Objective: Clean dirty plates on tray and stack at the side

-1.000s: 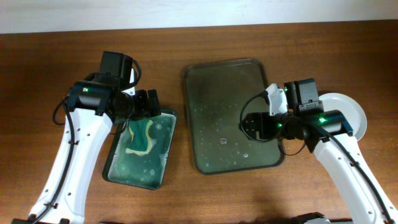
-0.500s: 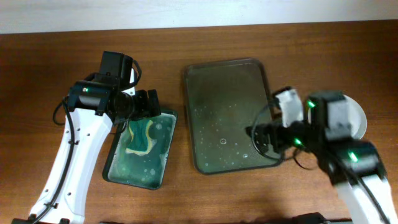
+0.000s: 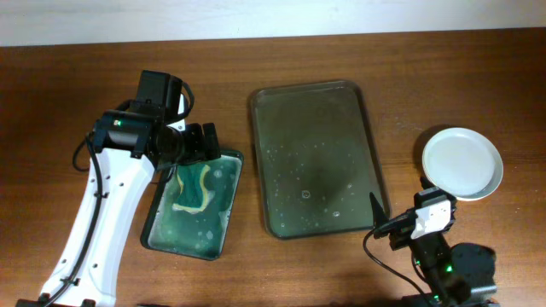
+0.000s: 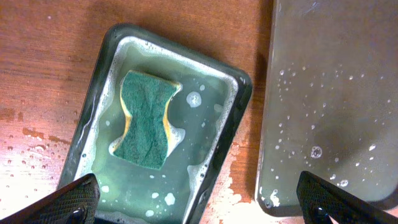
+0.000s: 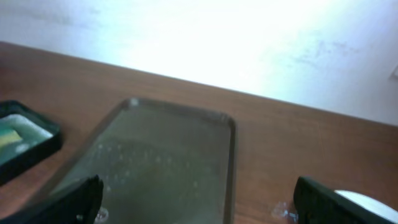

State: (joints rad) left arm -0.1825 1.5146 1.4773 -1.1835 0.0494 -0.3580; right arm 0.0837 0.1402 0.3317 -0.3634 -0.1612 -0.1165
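Note:
The tray [image 3: 311, 158] lies mid-table, wet with droplets, with no plate on it. A white plate [image 3: 462, 162] sits on the table to its right, clean on top; I cannot tell how many are stacked there. My right gripper [image 3: 386, 218] is open and empty, high above the table at the front right, near the tray's front right corner. In the right wrist view its fingers [image 5: 68, 202] frame the tray [image 5: 161, 162], with the plate's edge [image 5: 373, 202] at lower right. My left gripper [image 3: 203, 143] is open and empty above the small green tray.
The small green tray [image 4: 93, 124] holds soapy water and a green-and-yellow sponge [image 4: 146, 118]. It lies left of the big tray [image 4: 336, 93], with a wet strip of table between them. The wall runs along the far table edge.
My right arm has pulled back from over the tray's right side to the front right of the table, uncovering the white plate. The left arm has not moved.

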